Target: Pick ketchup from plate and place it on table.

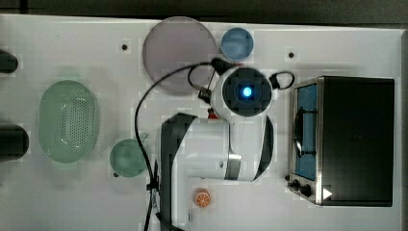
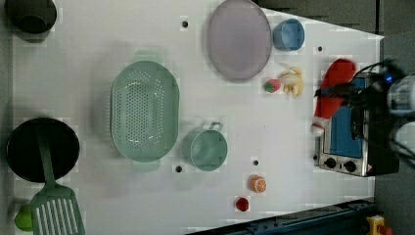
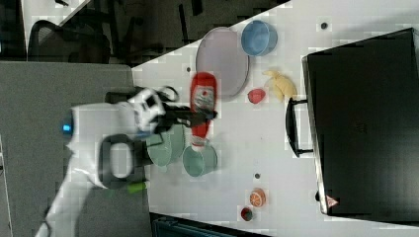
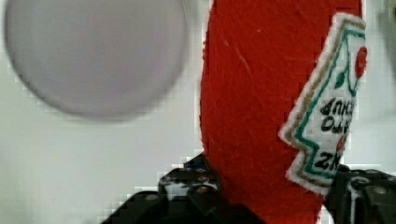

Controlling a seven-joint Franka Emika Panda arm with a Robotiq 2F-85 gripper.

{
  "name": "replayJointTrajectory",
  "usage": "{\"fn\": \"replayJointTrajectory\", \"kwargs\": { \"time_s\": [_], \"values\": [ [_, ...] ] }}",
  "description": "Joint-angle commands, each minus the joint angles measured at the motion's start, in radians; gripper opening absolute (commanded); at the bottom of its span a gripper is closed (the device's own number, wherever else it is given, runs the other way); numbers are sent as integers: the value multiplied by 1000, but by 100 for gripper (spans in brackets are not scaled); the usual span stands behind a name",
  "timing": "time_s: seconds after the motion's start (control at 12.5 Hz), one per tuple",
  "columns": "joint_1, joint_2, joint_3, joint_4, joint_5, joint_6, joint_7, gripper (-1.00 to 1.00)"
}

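Above the table [image 2: 98,58], ketchup [image 3: 202,106] in tool [image 3: 197,117], plate [image 3: 222,61] bare

Grey floor [image 3: 64,84]; dark office chair [image 3: 54,42] beyond.

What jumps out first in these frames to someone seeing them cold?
The red ketchup, clamped in the gripper and lifted clear of the table, dominates; in the wrist view it looms right in front of the camera. The pale mauve plate it came from sits bare at the table's top edge in the left view, next to a blue bowl. A dark toaster oven occupies the top view's right.
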Motion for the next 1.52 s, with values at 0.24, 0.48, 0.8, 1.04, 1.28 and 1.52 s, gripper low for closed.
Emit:
{"fn": "replayJointTrajectory", "kwargs": {
  "time_s": [0.24, 0.48, 0.8, 1.04, 1.28, 1.52],
  "values": [
    [13, 40, -3, -182, -5, 158, -13, 19],
    [13, 116, -5, -211, -5, 226, -13, 27],
    [13, 183, -6, -205, -5, 296, -13, 100],
    [13, 100, -4, -170, -1, 256, 10, 100],
    [13, -47, -4, -83, -1, 83, 167, 100],
    [14, -156, -4, 53, -2, -120, 379, 100]
  ]
}}
